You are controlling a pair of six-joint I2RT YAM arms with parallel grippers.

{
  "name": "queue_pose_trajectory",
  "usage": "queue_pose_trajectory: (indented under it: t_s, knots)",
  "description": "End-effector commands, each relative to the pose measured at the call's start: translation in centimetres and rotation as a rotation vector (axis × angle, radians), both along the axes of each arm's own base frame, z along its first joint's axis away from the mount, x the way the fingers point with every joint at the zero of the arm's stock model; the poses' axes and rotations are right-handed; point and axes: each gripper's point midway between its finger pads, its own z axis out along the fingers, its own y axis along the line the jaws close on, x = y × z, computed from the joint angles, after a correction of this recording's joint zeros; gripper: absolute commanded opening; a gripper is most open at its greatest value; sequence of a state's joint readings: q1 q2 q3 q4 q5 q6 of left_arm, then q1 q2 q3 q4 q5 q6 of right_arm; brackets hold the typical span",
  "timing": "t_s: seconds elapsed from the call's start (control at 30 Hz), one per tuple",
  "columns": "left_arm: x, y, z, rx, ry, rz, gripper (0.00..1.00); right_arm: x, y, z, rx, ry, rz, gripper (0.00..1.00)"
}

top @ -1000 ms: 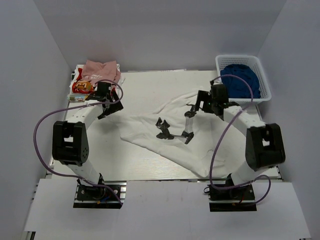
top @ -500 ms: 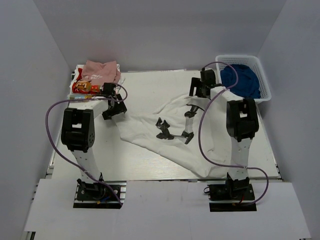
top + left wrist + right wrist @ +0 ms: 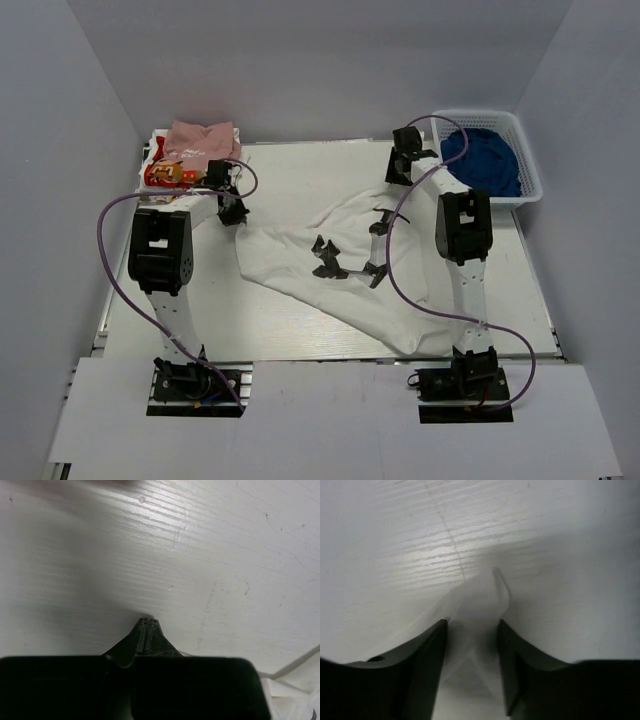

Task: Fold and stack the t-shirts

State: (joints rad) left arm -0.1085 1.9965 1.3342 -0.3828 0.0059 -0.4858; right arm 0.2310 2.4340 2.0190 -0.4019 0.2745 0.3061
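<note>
Right gripper [image 3: 471, 625]: the jaws are apart, and a soft ridge of the big white shirt [image 3: 482, 597] runs up between the two fingers [image 3: 432, 650]. The cloth bunches into a little peak just past the tips, and beyond that there's only bare table [image 3: 410, 525]. The wrist view is blurry, so I can't tell whether the fabric actually touches the inner faces of the fingers. It's definitely inside the gap, though, and the jaws aren't squeezed on it.

Left gripper [image 3: 148, 621]: the jaws are pressed together on a thin pinch of the white shirt's corner, and the tips point down at the tabletop. In front of them and to both sides it's plain table. The only bit of the white shirt in that view is an edge off to the right and behind the tips, running up to the jaws.

From the top camera, the white shirt [image 3: 300, 270] with the black robot-arm print lies spread out and rumpled across the middle of the table. Each gripper is up at one of its far corners, the left one at the far-left corner and the right one at the far-right edge.

The pink shirt [image 3: 200, 138] sits crumpled past the left jaws toward the back-left corner. The one with the red-yellow print [image 3: 163, 176] is just beside it, out to the left of those jaws. Off to the right of the right jaws there's a white basket [image 3: 478, 113] with blue cloth [image 3: 485, 155] in it.
</note>
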Motion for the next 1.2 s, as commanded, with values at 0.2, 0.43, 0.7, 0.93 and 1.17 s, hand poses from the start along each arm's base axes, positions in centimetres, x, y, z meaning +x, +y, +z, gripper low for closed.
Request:
queue_pose_trajectory:
  t_s: [0.2, 0.43, 0.7, 0.93, 1.17]
  knots:
    - [2.4, -1.1, 8.8, -0.021, -0.219, -0.101, 0.00, 0.7, 2.0, 4.8, 0.091, -0.062, 0.104, 0.00]
    - [0.6, -2.8, 27.0, -0.064, -0.673, -0.185, 0.00, -2.9, -0.4, 22.9, 0.025, -0.424, 0.113, 0.00]
    - [-10.4, 0.2, 44.9, -0.033, -1.123, -0.103, 0.00, -16.2, -3.9, 44.1, 0.047, -0.856, 0.118, 0.00]
    - [-22.0, 2.5, 57.3, 0.011, -1.442, -0.074, 0.00, -29.7, -6.2, 58.7, 0.072, -1.249, 0.159, 0.00]
    - [-33.5, 4.5, 66.7, 0.066, -1.718, -0.040, 0.00, -41.8, -8.8, 67.3, 0.033, -1.523, 0.171, 0.00]
